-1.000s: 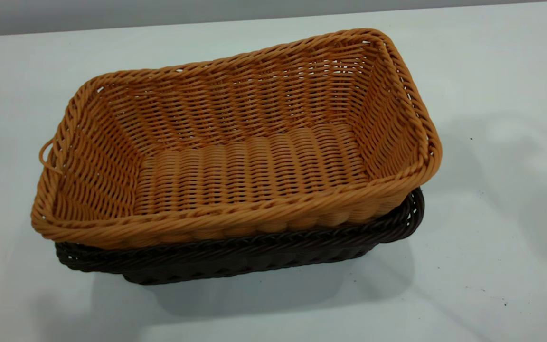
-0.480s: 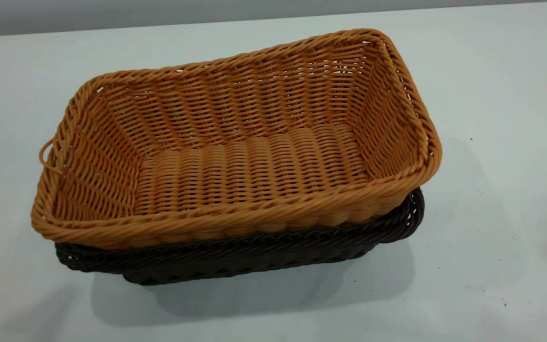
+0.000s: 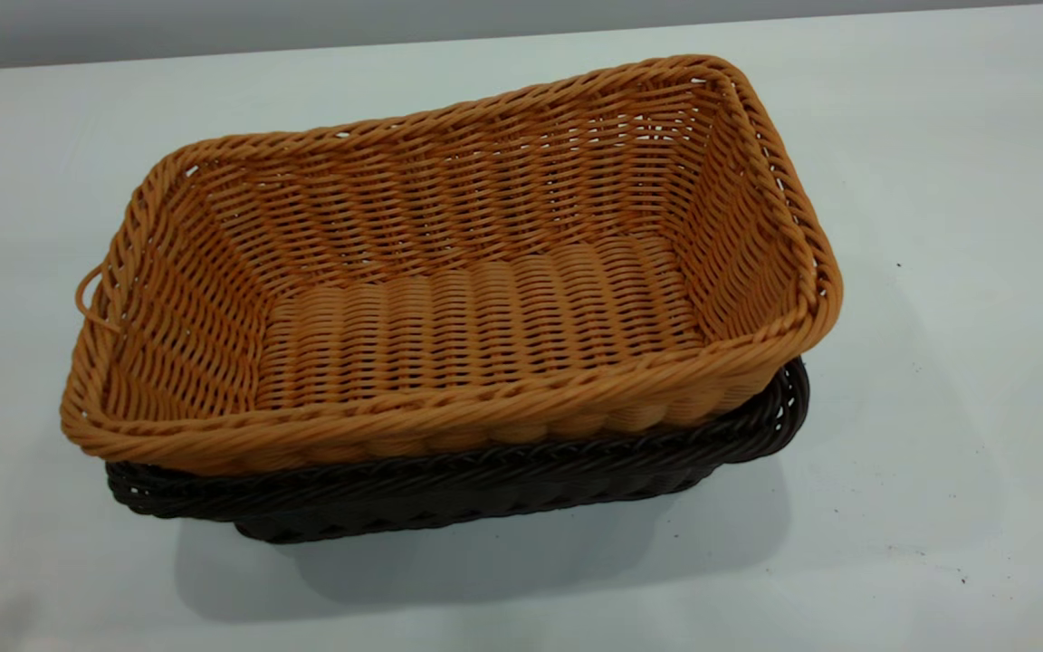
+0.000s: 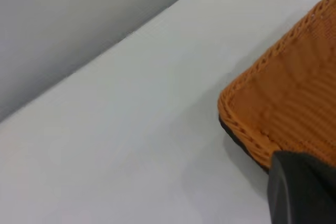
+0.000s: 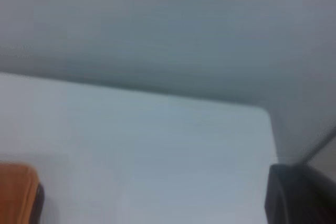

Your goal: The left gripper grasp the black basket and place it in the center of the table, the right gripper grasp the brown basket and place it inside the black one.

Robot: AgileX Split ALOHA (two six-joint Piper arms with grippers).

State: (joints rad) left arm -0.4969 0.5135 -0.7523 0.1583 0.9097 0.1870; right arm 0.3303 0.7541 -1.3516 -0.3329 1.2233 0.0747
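The brown basket (image 3: 449,272) sits nested inside the black basket (image 3: 449,493) near the middle of the white table (image 3: 938,181). Only the black basket's rim and lower wall show under it. The brown basket's small loop is at its left short end. Neither gripper shows in the exterior view. In the left wrist view a black part of my left gripper (image 4: 302,192) is beside a corner of the brown basket (image 4: 283,108), with the black rim (image 4: 233,135) under it. In the right wrist view a black part of my right gripper (image 5: 302,195) is far from the brown basket's corner (image 5: 16,192).
The table's far edge (image 3: 521,41) meets a grey wall. A few dark specks (image 3: 962,578) lie on the table at the right front. Bare table surrounds the baskets on all sides.
The baskets have not moved. Soft shadows on the table at the right and front left have faded away out of the exterior view.
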